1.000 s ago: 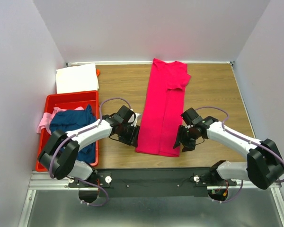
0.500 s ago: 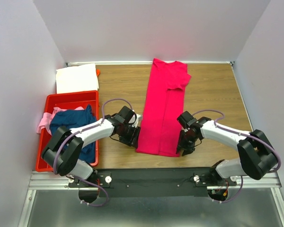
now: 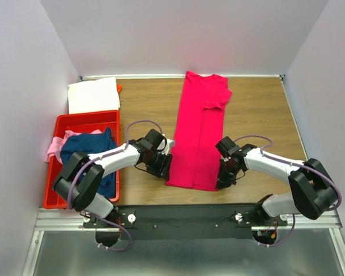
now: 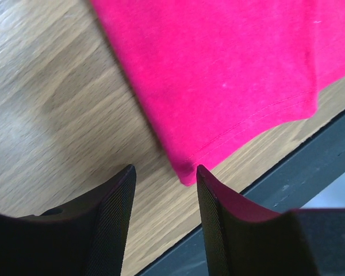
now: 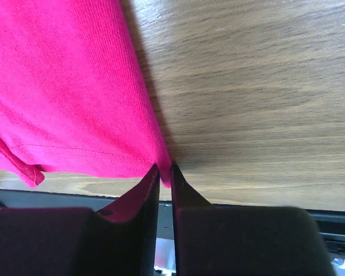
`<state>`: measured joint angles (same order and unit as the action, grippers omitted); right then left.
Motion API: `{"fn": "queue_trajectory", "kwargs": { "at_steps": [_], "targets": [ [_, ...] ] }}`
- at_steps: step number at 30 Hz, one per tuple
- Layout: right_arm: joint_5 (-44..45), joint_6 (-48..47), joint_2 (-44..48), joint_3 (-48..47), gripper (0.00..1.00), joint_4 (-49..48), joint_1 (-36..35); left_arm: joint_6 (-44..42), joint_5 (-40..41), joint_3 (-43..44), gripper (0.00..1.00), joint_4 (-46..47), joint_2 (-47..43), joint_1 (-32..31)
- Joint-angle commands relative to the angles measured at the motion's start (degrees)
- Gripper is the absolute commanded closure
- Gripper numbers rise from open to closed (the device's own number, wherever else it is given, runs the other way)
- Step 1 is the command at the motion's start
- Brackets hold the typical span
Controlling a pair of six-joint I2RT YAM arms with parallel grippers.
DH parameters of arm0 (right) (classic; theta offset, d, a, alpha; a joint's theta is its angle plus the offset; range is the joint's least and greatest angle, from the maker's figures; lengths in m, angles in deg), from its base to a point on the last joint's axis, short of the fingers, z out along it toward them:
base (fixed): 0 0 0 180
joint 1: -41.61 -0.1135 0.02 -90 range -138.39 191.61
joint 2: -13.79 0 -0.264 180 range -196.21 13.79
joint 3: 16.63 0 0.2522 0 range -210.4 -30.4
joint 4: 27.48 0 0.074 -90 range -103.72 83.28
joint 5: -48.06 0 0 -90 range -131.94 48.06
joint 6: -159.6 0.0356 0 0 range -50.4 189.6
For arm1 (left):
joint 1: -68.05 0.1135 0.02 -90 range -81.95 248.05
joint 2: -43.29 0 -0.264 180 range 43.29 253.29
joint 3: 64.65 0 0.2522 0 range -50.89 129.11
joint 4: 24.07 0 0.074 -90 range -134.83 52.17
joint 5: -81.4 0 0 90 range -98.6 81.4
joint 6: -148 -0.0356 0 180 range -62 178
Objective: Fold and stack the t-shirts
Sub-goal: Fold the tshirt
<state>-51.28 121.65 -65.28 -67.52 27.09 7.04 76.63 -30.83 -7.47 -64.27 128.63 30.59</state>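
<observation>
Magenta-pink cloth t-shirt (image 3: pixel 198 129), folded into a long strip, lies on the brown wooden table (image 3: pixel 264 115). Its long axis runs away from the arms, with the hem nearest the grippers and the collar and sleeve farthest. From above, both white arms are bent low, forearms angled inward. The left gripper (image 3: pixel 165 167) sits at the hem's left corner and the right gripper (image 3: pixel 224 175) at its right corner. Well left of the left gripper, a red plastic bin (image 3: pixel 66 122) holds a navy blue t-shirt (image 3: pixel 83 150) and a pale pink t-shirt (image 3: pixel 53 150). A white folded t-shirt (image 3: pixel 92 95) lies beyond it.

Left wrist view: the black fingers (image 4: pixel 112 218) stand apart, released, with the hem corner between their tips.

Right wrist view: the fingers (image 5: pixel 192 230) are clenched on the hem corner, pinching the cloth.
</observation>
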Motion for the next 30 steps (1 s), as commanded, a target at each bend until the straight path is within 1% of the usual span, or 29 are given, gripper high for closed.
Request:
{"fn": "queue_trajectory", "kwargs": {
  "at_steps": [1,8,13,14,17,18,21,22,26,29,30],
  "targets": [
    [1.1,0.2,-0.7,2.4,0.82,1.0,-0.8,-0.9,-2.5,-0.7,0.44,2.3,1.5,0.4],
    [0.9,-0.2,-1.1,2.2,0.82,1.1,-0.9,-1.4,-5.8,-1.8,0.45,3.4,3.7,0.4],
    [0.8,-0.1,-1.0,2.1,0.83,1.0,-0.9,-1.4,-8.0,-2.6,0.51,3.5,4.4,0.4],
    [0.8,-0.2,-0.9,2.1,0.85,1.0,-0.9,-1.4,-8.3,-2.8,0.52,3.5,4.9,0.4],
    [0.8,-0.1,-0.7,2.1,0.86,1.0,-0.9,-1.2,-8.4,-2.9,0.66,3.3,5.9,0.2],
    [0.7,-0.2,-0.6,2.2,0.87,1.1,-0.9,-1.3,-8.7,-2.9,0.77,3.2,6.1,0.1],
    [0.1,-0.4,0.4,2.5,0.95,1.2,-0.9,-1.2,-8.8,-3.0,0.90,3.1,6.2,-0.2],
    [-0.2,-0.1,0.8,2.8,1.00,1.2,-0.9,-1.2,-8.7,-2.9,0.99,3.1,5.9,-0.1],
    [-2.0,0.9,3.5,3.0,1.00,2.3,-0.9,0.0,-8.8,-1.9,1.00,2.2,3.4,-0.2],
    [-1.6,1.7,6.5,0.9,1.00,5.3,-0.9,0.8,-5.4,1.5,1.00,-0.5,1.1,0.0],
    [-1.4,1.8,7.1,0.1,0.99,6.3,-0.9,0.8,-5.4,2.5,1.00,-1.2,0.6,0.1]
  ]
}}
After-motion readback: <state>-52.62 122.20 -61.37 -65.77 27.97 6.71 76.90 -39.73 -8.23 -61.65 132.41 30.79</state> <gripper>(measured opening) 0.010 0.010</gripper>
